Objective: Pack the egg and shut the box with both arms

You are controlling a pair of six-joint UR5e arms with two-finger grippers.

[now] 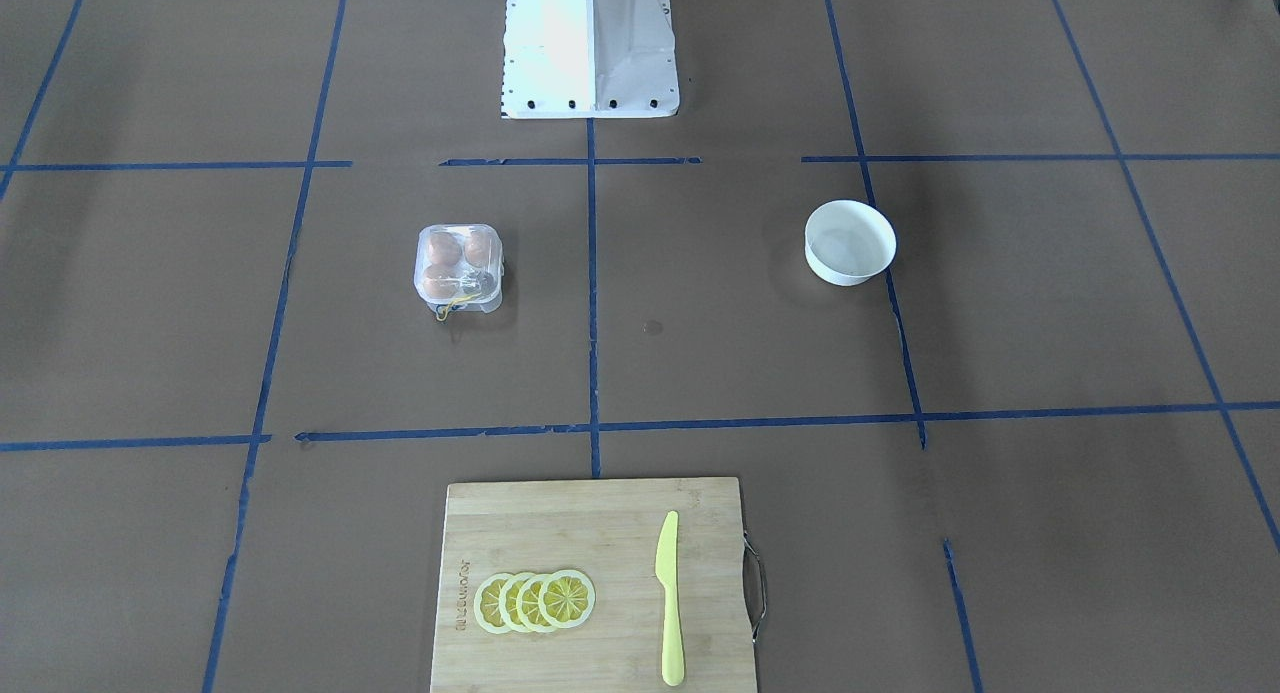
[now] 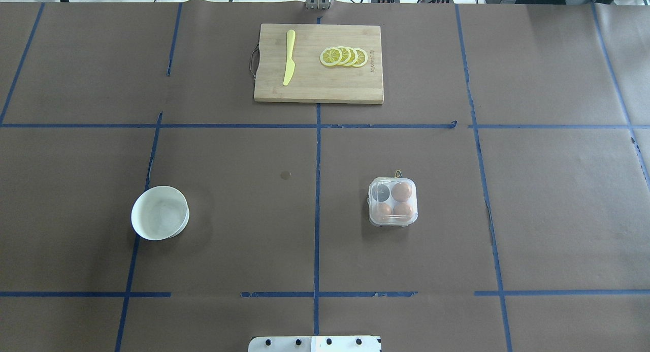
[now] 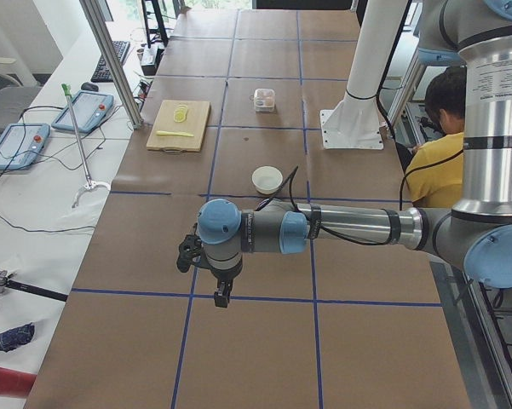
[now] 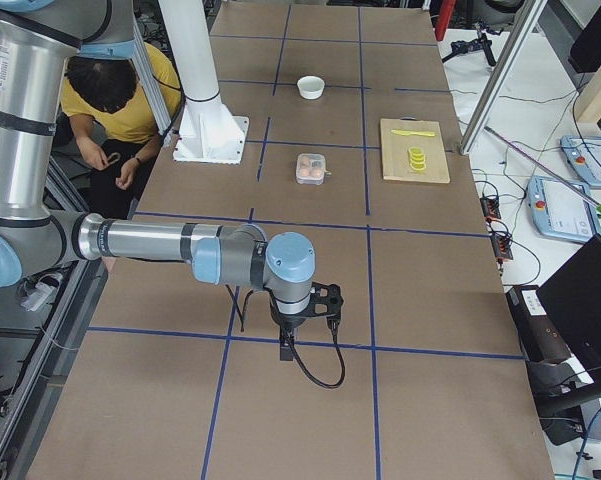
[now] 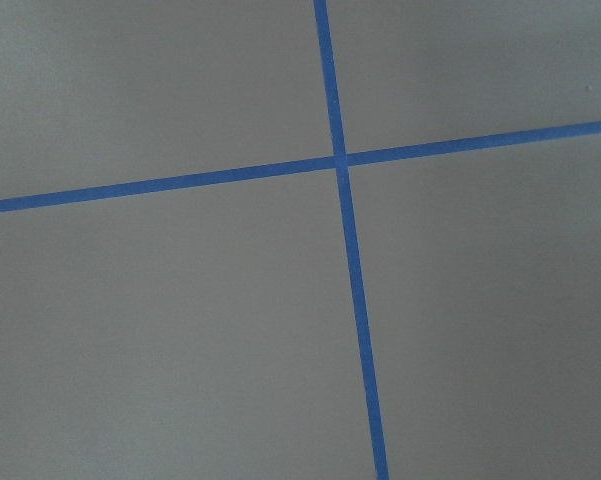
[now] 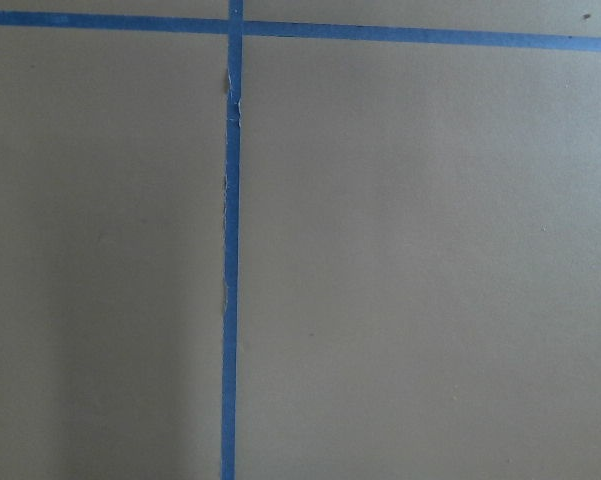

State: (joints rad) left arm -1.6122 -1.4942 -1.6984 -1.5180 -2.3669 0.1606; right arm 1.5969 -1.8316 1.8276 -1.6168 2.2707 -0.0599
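The box (image 2: pixel 392 201) (lid down) holds three eggs (image 2: pixel 401 191), bowl (image 2: pixel 160 212) well apart.

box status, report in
Left gripper and right gripper far from box, open or shut unclear. Box holds three eggs, one cell empty, lid looks down. Bowl well aside, nothing on the box.

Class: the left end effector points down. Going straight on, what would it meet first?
Probably the table, near a tape crossing; nothing shows between it and the left end effector, though the gap's depth is unclear.
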